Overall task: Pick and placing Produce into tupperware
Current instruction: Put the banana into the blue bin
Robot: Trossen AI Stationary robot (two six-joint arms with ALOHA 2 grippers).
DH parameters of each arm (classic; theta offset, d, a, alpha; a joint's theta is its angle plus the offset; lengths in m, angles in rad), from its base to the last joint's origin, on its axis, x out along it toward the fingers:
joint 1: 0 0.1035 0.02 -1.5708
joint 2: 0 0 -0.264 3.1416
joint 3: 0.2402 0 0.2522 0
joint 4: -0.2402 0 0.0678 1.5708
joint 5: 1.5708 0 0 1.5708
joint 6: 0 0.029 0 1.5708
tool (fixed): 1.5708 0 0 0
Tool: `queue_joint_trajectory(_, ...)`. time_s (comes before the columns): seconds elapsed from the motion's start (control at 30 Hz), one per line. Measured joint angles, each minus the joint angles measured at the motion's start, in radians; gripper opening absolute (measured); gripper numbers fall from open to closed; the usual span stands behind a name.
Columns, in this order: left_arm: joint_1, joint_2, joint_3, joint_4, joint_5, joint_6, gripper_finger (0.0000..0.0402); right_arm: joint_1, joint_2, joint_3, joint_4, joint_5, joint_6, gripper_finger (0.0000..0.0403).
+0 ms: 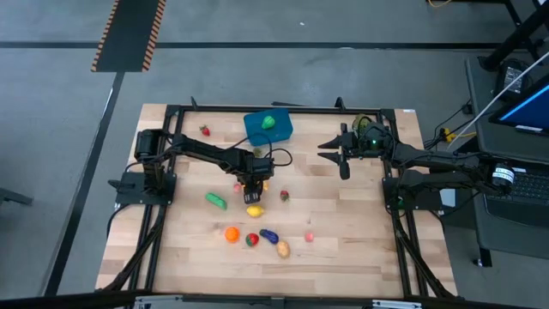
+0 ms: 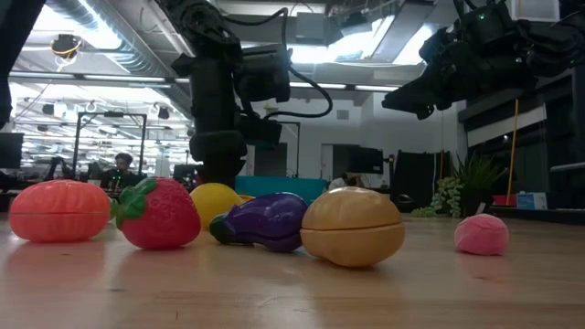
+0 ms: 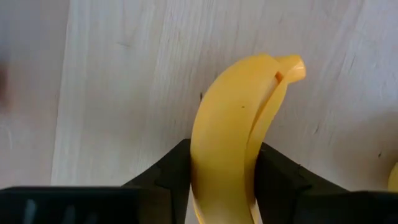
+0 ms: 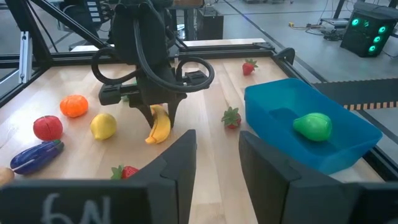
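Note:
A yellow banana lies on the wooden table, and my left gripper stands over it, pointing down and shut on it. The blue tupperware sits at the far middle of the table with a green pepper inside. My right gripper hovers open, level, to the right of the tupperware, with nothing between its fingers. Loose produce lies nearer the front edge: a lemon, a cucumber, an orange, an eggplant and a potato. My left gripper pinches the banana's two long sides between its two fingers, around mid-length. The fingers come from above, pointing down, and lie across the banana. The banana's tip looks to rest on the table; its stem end sticks out beyond the fingers.
Strawberries lie at the far left, beside the tupperware and right of the left gripper. A red piece and a small pink one lie near the front. A black frame rail runs round the table.

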Motion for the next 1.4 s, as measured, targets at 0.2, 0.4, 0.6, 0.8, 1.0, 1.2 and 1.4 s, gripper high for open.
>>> queue_joint_trajectory(0.2, 0.0, 0.001, 0.0, -0.002, 0.0, 0.002, 0.0129, 0.0, 0.0, 0.0, 0.0, 0.0, 0.0, 0.0124)
queue_joint_trajectory(0.4, 0.009, -0.013, -0.004, -0.003, 0.004, 0.063, 0.013, 0.0, 0.0, 0.0, 0.0, 0.0, 0.0, 0.0124)
queue_joint_trajectory(0.6, 0.044, -0.08, -0.007, -0.028, -0.004, 0.128, 0.013, 0.0, 0.0, 0.0, 0.0, 0.0, 0.0, 0.0124)
queue_joint_trajectory(0.8, 0.082, -0.215, -0.005, -0.039, -0.007, 0.165, 0.013, 0.0, 0.0, 0.0, 0.0, 0.0, 0.0, 0.0124)
queue_joint_trajectory(1.0, 0.121, -0.388, -0.004, -0.048, -0.014, 0.215, 0.013, 0.0, 0.0, 0.0, -0.002, 0.0, 0.002, 0.0124)
queue_joint_trajectory(1.2, 0.171, -0.531, -0.003, -0.057, -0.014, 0.258, 0.013, 0.0, 0.0, 0.0, -0.002, 0.0, 0.003, 0.0124)
queue_joint_trajectory(1.4, 0.223, -0.616, -0.013, -0.07, -0.013, 0.287, 0.013, 0.0, 0.0, 0.0, -0.002, 0.0, 0.003, 0.0124)
